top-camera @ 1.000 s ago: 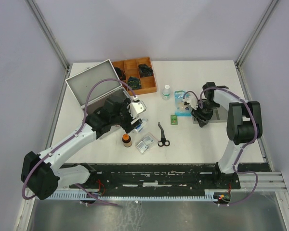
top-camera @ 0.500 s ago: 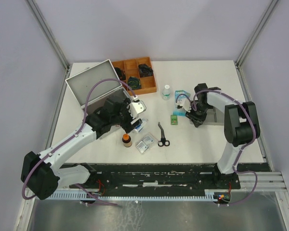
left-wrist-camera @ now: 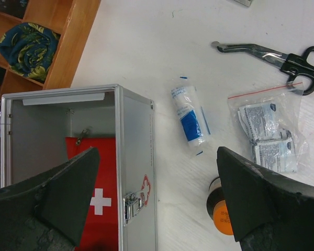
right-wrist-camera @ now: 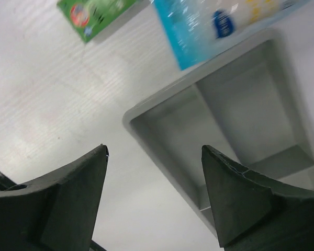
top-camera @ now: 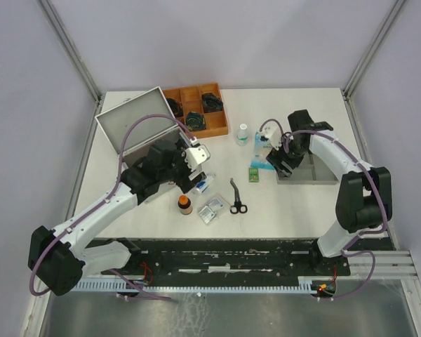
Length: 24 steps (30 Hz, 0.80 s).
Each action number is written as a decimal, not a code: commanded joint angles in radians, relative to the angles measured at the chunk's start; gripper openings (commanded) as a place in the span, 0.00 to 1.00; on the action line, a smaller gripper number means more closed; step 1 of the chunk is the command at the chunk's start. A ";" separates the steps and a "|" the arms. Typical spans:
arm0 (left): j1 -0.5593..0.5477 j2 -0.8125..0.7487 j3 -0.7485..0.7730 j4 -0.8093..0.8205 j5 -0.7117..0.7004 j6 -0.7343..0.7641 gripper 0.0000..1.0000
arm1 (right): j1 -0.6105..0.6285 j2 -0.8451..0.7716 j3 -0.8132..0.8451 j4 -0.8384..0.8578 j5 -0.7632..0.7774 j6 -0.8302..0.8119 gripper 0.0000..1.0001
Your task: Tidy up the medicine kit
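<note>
One red pouch inside medicine kit

**Left arm**: white tubular links were joined by bulky black joint housings, the largest a rounded black elbow between the links. A thin purple cable ran outside the links in loose loops. A white box-shaped block was fitted at the wrist.

**Right arm**: same build, with white links, black housings and its own purple cable.

**Left gripper**: the fingers were dark grey, broad and wedge-shaped, with a faintly grainy matte surface.

**Right gripper**: the fingers matched in colour, shape and finish.

**Mounting**: both arms were bolted to a scuffed black plate.
</note>
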 commanded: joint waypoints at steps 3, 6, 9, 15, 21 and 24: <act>0.025 -0.038 0.009 0.070 -0.052 -0.057 0.99 | 0.000 0.035 0.211 0.146 0.011 0.363 0.81; 0.034 -0.046 0.012 0.072 -0.054 -0.065 0.99 | -0.001 0.131 0.317 0.164 0.052 0.493 0.79; 0.042 -0.059 0.007 0.074 -0.053 -0.066 0.99 | 0.000 0.229 0.411 0.172 0.081 0.575 0.74; 0.049 -0.084 0.001 0.083 -0.049 -0.065 0.99 | -0.001 0.398 0.558 0.188 0.129 0.666 0.62; 0.052 -0.099 -0.003 0.084 -0.036 -0.065 0.99 | -0.009 0.530 0.669 0.147 0.167 0.692 0.55; 0.052 -0.100 -0.007 0.088 -0.030 -0.064 0.99 | -0.017 0.584 0.712 0.120 0.160 0.699 0.54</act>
